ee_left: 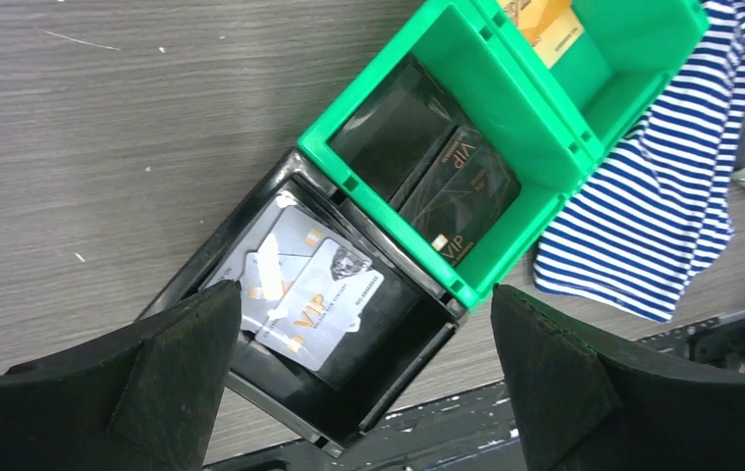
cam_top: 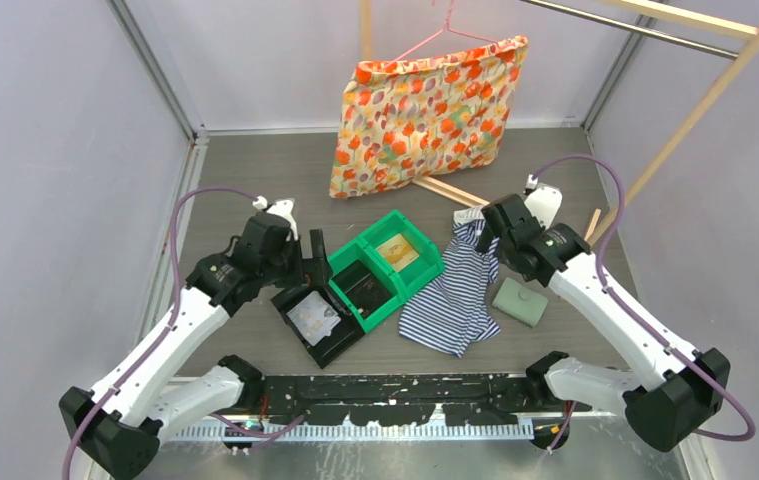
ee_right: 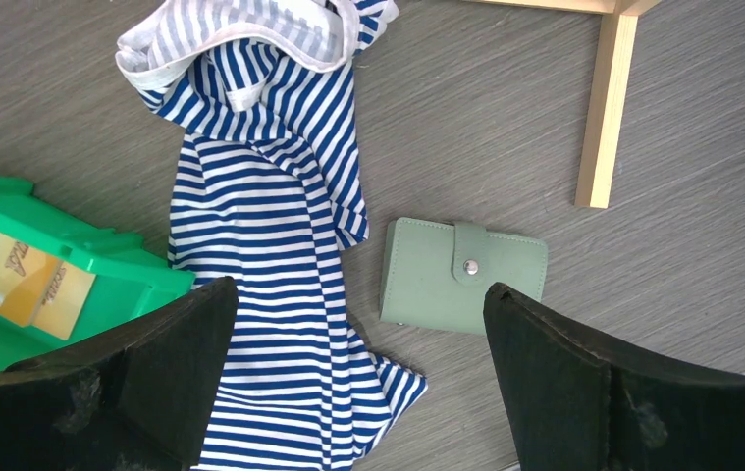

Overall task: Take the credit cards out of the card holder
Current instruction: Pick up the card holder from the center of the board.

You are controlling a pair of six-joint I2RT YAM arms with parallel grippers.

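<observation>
The card holder [cam_top: 520,301] is a sage-green wallet lying flat and snapped shut on the table, right of the striped shirt; it also shows in the right wrist view [ee_right: 463,275]. Greyish-white credit cards [ee_left: 314,294] lie in the black tray [cam_top: 340,345]. A tan-gold card [ee_right: 25,280] lies in the far compartment of the green bin [cam_top: 425,275]. My left gripper [ee_left: 363,383] is open and empty above the black tray. My right gripper [ee_right: 358,383] is open and empty, above the shirt's edge, with the wallet just ahead.
A blue-and-white striped shirt [cam_top: 460,290] lies between the green bin and the wallet. Dark VIP cards [ee_left: 456,196] lie in the bin's near compartment. A floral pillowcase [cam_top: 420,110] hangs at the back. A wooden rack leg [ee_right: 604,108] lies beyond the wallet.
</observation>
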